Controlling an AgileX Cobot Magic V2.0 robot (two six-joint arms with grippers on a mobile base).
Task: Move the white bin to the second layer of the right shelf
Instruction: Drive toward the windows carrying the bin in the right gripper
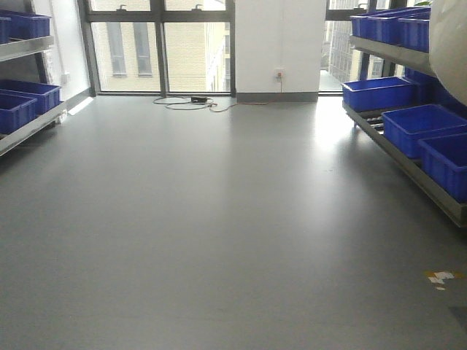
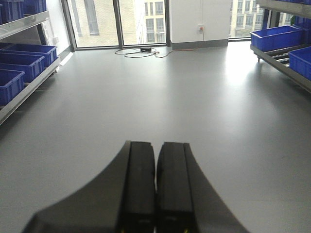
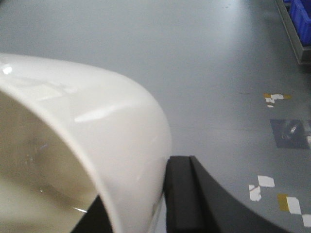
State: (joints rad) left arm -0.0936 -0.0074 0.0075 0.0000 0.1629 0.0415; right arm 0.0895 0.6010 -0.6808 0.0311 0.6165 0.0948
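My right gripper (image 3: 141, 194) is shut on the white bin (image 3: 92, 131), a glossy cream tub whose rim wall sits between the two black fingers (image 3: 182, 194). One finger is inside the mouth, the other outside. The bin hangs above the grey floor. Its side also shows at the top right corner of the front view, white bin (image 1: 449, 36). The right shelf (image 1: 408, 169) stands ahead on the right, and bare roller tracks (image 1: 373, 121) show on its lower visible level. Which level is the second layer I cannot tell. My left gripper (image 2: 156, 145) is shut with nothing in it.
Blue crates (image 1: 419, 127) fill most of both visible levels of the right shelf. A left shelf (image 1: 29, 130) also carries blue crates. A cable (image 1: 190, 103) lies on the floor by the far windows. Tape marks (image 1: 441, 277) dot the grey floor near me.
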